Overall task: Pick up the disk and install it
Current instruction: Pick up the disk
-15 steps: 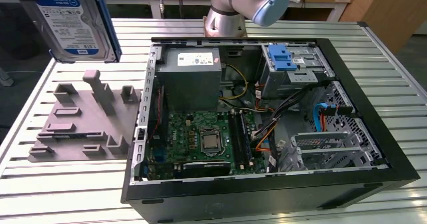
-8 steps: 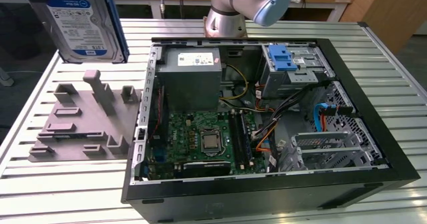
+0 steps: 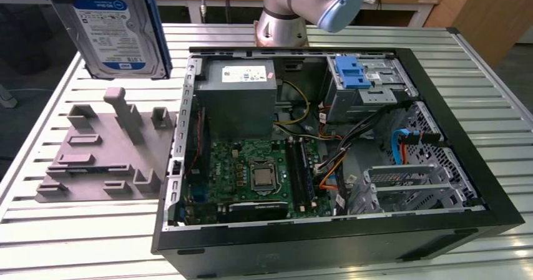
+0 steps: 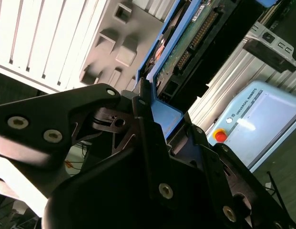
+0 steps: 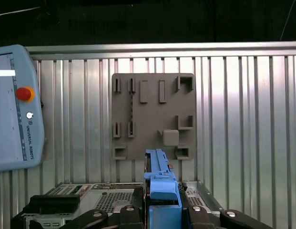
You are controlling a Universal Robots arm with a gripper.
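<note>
Exterior view: the disk [image 3: 112, 30] hangs upright in the air, label facing the camera, off the open computer case [image 3: 333, 246] toward the exterior view's left and above the grey fixture plate [image 3: 104, 149], which lies on the slatted tabletop [image 3: 83, 242] just beside the case; the robot arm [image 3: 288, 12] rises behind the case. Second wrist view: the hand [image 4: 155, 114] is clamped on the disk's [image 4: 186, 43] blue carrier rail, with the circuit-board side exposed and a teach pendant [image 4: 262, 119] beyond. First wrist view: the black fingers [image 5: 133, 212] grip the disk [image 5: 159, 181] edge-on, over the case's [image 5: 109, 195] wall, with the fixture plate [image 5: 152, 114] beyond.
</note>
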